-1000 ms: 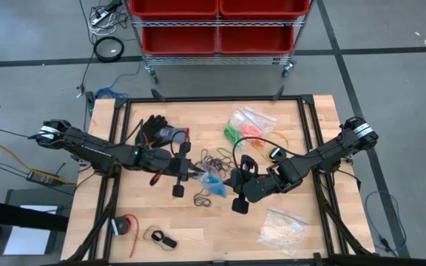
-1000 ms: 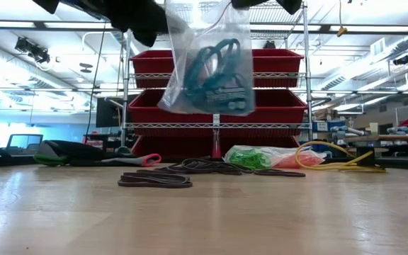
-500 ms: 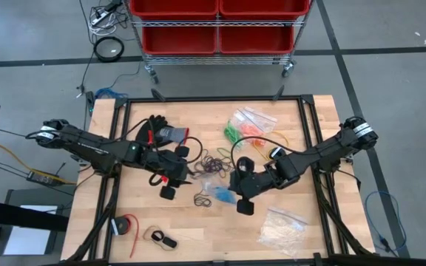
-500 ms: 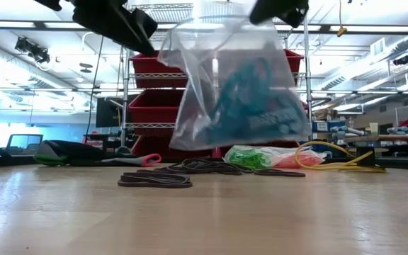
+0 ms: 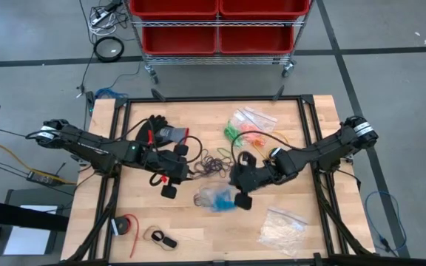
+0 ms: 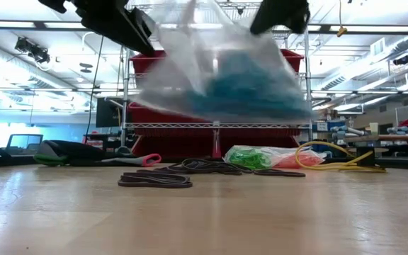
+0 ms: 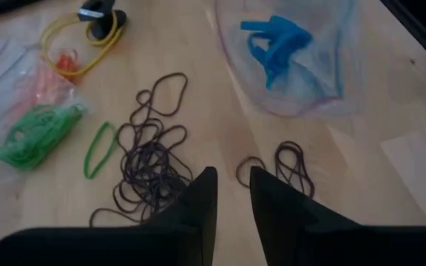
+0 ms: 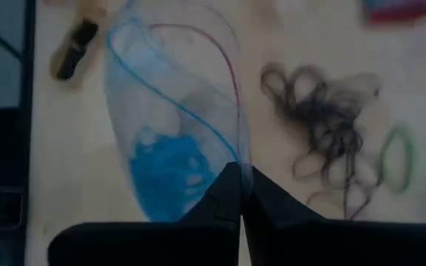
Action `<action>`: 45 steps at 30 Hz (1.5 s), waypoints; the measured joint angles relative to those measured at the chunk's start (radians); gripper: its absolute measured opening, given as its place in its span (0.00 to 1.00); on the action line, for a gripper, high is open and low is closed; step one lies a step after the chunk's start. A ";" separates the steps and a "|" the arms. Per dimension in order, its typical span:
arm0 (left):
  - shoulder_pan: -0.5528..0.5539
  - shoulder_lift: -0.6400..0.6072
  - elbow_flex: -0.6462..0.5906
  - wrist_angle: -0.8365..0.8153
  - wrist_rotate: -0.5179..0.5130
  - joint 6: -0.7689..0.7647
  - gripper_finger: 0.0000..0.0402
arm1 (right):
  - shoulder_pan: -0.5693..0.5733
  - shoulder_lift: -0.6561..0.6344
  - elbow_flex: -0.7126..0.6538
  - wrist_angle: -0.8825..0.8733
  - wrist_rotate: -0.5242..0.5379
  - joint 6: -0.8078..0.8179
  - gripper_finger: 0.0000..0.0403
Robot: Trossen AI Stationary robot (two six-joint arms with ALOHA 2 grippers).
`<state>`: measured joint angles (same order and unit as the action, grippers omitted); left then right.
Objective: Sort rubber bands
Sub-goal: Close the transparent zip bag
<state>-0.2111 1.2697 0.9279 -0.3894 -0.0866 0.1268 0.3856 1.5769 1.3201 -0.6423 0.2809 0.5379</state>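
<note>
A clear zip bag [image 6: 225,78] with blue rubber bands [image 8: 170,176] inside hangs above the table's middle, and my right gripper [image 8: 241,176] is shut on it. In the high view the bag [image 5: 217,198] shows just left of that gripper [image 5: 233,192]. My left gripper [image 7: 232,193] stands to the bag's left, slightly open, with nothing between its fingers [image 5: 187,174]. Loose black rubber bands [image 7: 150,159] and one green band [image 7: 98,148] lie flat on the wood below it. My right gripper pinches the bag's zip rim [image 8: 237,157] between its two fingertips. The fingers slant down from the table's right side. The bag's mouth gapes open, and the bag hangs clear of the table with the blue bands in its lower part.
Bags of green and orange bands [image 5: 244,127] and a yellow cable [image 5: 268,140] lie at the far right. Black gloves [image 5: 157,131] lie at the far left, and a clear bag of whitish pieces [image 5: 283,225] at the near right. A red-and-black item [image 5: 128,225] lies near left.
My left gripper has let go of the bag, tipped, and drawn back toward the table's left edge. The bag, held between both grippers before, now hangs from my right gripper alone. It has swung toward the near edge and spread wide.
</note>
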 joint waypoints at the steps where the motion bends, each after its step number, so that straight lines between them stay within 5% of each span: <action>1: 0.000 0.000 0.000 0.004 -0.006 0.000 0.22 | -0.007 0.004 0.000 0.011 -0.068 0.000 0.00; 3: 0.001 0.000 0.000 0.005 -0.007 -0.001 0.22 | 0.001 0.011 0.000 0.067 -0.116 -0.039 0.00; 6: 0.001 0.000 0.000 0.008 -0.009 -0.008 0.22 | 0.010 0.007 0.001 0.005 0.021 0.010 0.00; 13: 0.001 -0.001 -0.022 0.078 -0.021 -0.137 0.24 | 0.002 0.003 0.000 -0.015 0.045 0.027 0.00; 19: -0.011 0.000 -0.212 0.402 -0.129 -0.188 0.29 | 0.006 0.003 0.000 -0.001 0.052 0.018 0.00; 32: -0.011 0.014 -0.640 1.229 -0.146 -0.348 0.33 | 0.007 0.003 0.000 0.011 0.048 0.007 0.00; 45: -0.011 0.272 -0.671 1.649 -0.112 -0.396 0.33 | 0.006 0.002 0.001 0.130 0.049 -0.052 0.00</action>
<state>-0.2226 1.5421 0.2565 1.2595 -0.1984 -0.2691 0.3916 1.5791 1.3209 -0.5125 0.3300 0.4858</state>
